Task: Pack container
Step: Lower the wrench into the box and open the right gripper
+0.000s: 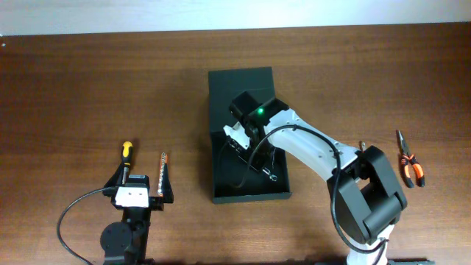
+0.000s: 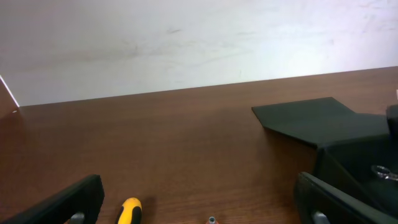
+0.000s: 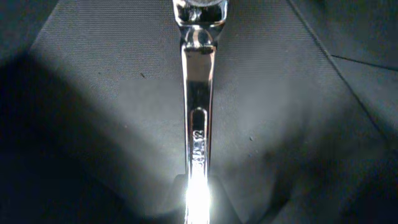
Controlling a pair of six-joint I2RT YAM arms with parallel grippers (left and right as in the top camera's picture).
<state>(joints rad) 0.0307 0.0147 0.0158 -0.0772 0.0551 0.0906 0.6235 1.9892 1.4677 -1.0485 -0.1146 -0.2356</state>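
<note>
The container (image 1: 215, 171) is a dark matte box at the table's middle, its flap lid (image 1: 240, 85) folded open at the back. My right gripper (image 1: 239, 140) reaches down inside it. In the right wrist view a shiny steel wrench (image 3: 198, 112) runs straight out from my right gripper (image 3: 198, 214) over the box's dark fabric floor (image 3: 93, 93); glare hides the fingers, which look shut on it. The wrench's far end (image 1: 271, 176) shows inside the box. My left gripper (image 1: 140, 188) rests open and empty at the front left, and is also open in the left wrist view (image 2: 202, 202).
A yellow-handled screwdriver (image 1: 126, 153) and a thin red-tipped tool (image 1: 163, 166) lie just ahead of the left gripper. Orange-handled pliers (image 1: 410, 168) lie at the far right, with a small tool (image 1: 361, 146) by the right arm. The box and lid (image 2: 311, 118) show at right in the left wrist view.
</note>
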